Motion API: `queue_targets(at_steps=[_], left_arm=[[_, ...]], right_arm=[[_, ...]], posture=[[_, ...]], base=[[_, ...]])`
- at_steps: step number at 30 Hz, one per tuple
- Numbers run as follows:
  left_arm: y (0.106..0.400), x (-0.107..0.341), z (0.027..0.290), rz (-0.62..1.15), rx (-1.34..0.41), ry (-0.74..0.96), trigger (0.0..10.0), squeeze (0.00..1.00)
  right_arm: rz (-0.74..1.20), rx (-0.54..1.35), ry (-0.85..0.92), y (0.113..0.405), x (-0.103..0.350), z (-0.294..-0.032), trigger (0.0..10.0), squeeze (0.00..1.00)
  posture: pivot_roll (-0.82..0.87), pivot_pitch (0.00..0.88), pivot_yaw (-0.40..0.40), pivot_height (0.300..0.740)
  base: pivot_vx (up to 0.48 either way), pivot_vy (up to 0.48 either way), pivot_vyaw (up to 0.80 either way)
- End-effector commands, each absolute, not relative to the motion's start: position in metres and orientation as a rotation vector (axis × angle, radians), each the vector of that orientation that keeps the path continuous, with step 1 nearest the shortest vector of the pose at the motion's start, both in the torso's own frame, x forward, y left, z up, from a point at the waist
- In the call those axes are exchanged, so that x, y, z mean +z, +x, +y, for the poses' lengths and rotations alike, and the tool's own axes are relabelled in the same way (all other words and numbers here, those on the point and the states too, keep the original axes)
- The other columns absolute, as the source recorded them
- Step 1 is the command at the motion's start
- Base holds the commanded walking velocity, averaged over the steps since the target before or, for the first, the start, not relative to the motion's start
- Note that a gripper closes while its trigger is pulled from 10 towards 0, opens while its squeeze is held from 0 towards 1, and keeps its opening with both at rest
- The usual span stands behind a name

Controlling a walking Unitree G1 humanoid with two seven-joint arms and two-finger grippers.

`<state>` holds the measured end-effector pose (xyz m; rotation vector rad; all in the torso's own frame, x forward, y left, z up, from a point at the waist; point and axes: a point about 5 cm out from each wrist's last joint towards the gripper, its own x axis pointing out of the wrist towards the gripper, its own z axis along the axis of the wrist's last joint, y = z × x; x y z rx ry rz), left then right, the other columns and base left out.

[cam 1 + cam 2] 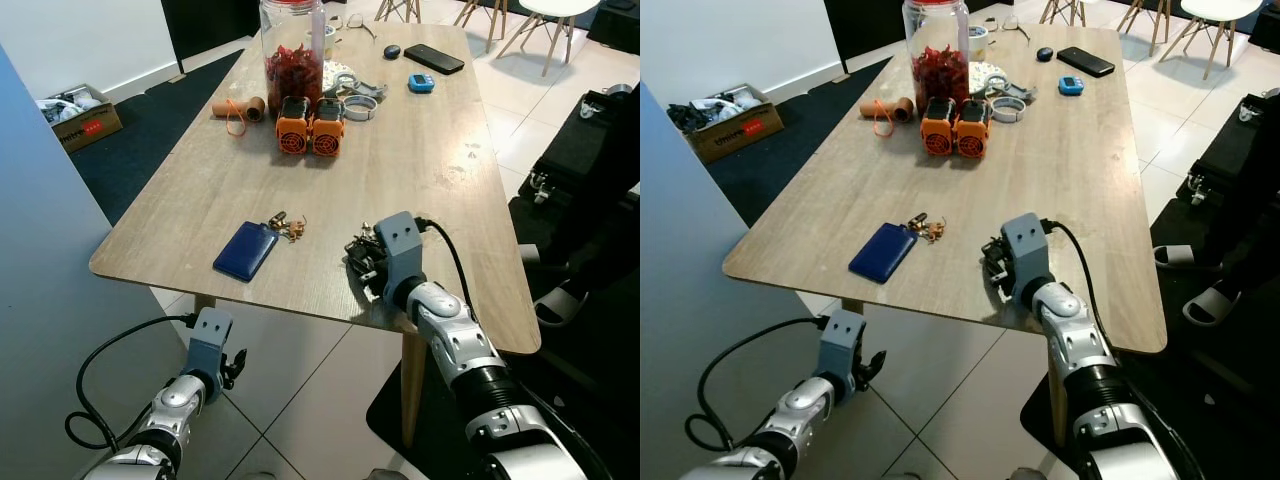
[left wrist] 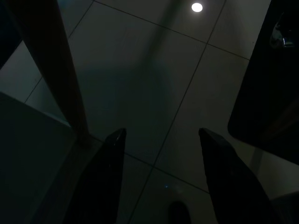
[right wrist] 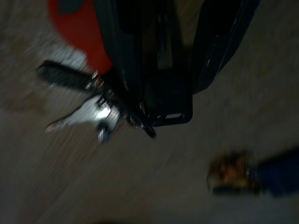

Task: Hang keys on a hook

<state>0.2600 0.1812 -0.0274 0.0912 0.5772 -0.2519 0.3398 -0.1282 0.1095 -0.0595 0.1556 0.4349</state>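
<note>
Floor tiles lie under the left pincer [image 2: 161, 177], which hangs below the counter's [image 1: 430, 170] near edge, fingers spread and empty. A blue card holder [image 1: 245, 250] with small keys lies near that edge. Further right, the right pincer [image 1: 362, 262] grips a bunch of keys [image 3: 93, 109] just above the wood.

Dark keys [image 1: 360, 256] held just above wooden table [image 1: 420, 180]

Keys [image 1: 362, 255] held just above table [image 1: 440, 190], right of wallet [image 1: 246, 250]; jar [image 1: 292, 45] behind.
</note>
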Motion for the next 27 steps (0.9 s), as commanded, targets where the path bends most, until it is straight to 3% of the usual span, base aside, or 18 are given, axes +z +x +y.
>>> queue_targets(at_steps=[1, 2, 3, 4, 7, 27], left_arm=[[0.258, -0.029, 0.185, 0.597, -0.243, 0.102, 10.0, 0.00], [0.258, -0.029, 0.186, 0.597, -0.242, 0.102, 10.0, 0.00], [0.258, -0.029, 0.186, 0.597, -0.241, 0.101, 10.0, 0.00], [0.258, -0.029, 0.186, 0.597, -0.240, 0.101, 10.0, 0.00], [0.259, -0.029, 0.186, 0.596, -0.240, 0.101, 10.0, 0.00], [0.261, -0.027, 0.184, 0.592, -0.244, 0.100, 10.0, 0.00]], right_arm=[[0.009, 0.457, -0.021, 0.343, 0.136, -0.124, 0.0, 0.00], [-0.031, 0.477, -0.016, 0.343, 0.143, -0.122, 0.0, 0.00], [-0.080, 0.500, 0.004, 0.343, 0.153, -0.118, 1.8, 0.00], [-0.112, 0.514, 0.019, 0.342, 0.160, -0.116, 1.8, 0.00], [-0.195, 0.553, 0.029, 0.342, 0.182, -0.109, 0.0, 0.00], [-0.259, 0.554, 0.029, 0.343, 0.206, -0.111, 0.0, 0.00]], posture=[[0.05, 0.092, 0.017, 0.740], [0.05, 0.092, 0.017, 0.740], [0.05, 0.093, 0.017, 0.740], [0.05, 0.093, 0.017, 0.740], [0.05, 0.090, 0.019, 0.740], [0.05, 0.084, 0.022, 0.740]], base=[[0.000, 0.000, 0.00], [0.000, 0.000, 0.00], [0.000, 0.000, 0.00], [0.000, 0.000, 0.00], [0.000, 0.000, 0.00], [0.000, 0.000, 0.00]])
